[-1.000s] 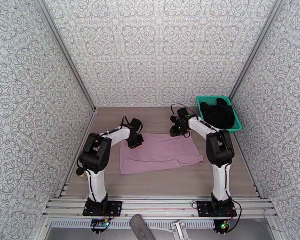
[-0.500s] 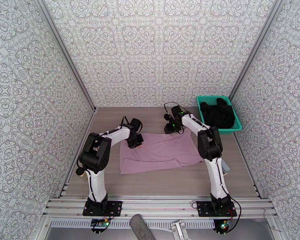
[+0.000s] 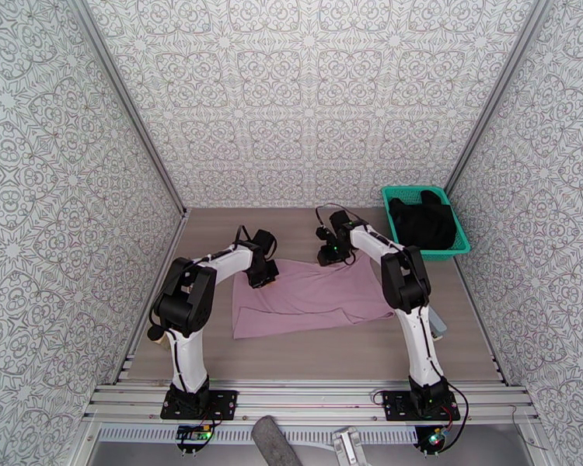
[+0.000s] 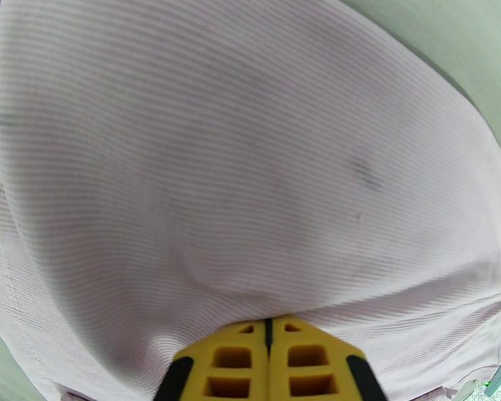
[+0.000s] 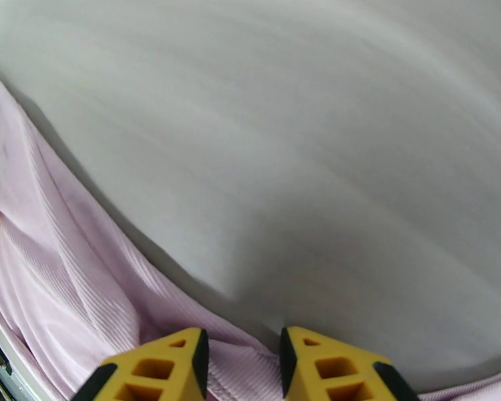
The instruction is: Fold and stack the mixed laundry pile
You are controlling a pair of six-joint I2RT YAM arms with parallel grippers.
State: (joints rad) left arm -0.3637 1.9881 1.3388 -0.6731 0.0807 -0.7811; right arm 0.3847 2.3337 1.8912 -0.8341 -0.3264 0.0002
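Note:
The dusty mauve-pink shirt (image 3: 315, 297) lies spread flat in the middle of the table. My left gripper (image 3: 263, 277) sits at its far left corner; in the left wrist view its yellow fingers (image 4: 237, 359) are pressed together, shut on a bulge of the striped pink cloth (image 4: 217, 162). My right gripper (image 3: 328, 256) stands at the shirt's far edge. In the right wrist view it is open (image 5: 242, 345), with the shirt's edge (image 5: 63, 262) running under and between the fingers. The black garment (image 3: 422, 220) lies bundled in the basket at the back right.
The teal mesh basket (image 3: 439, 255) stands against the right wall. Bare wood-grain table (image 3: 307, 351) lies in front of the shirt, and more (image 5: 317, 162) beyond its far edge. Patterned walls close in three sides.
My right gripper has slid left along the shirt's far edge, away from the basket. The left arm and the shirt have stayed put.

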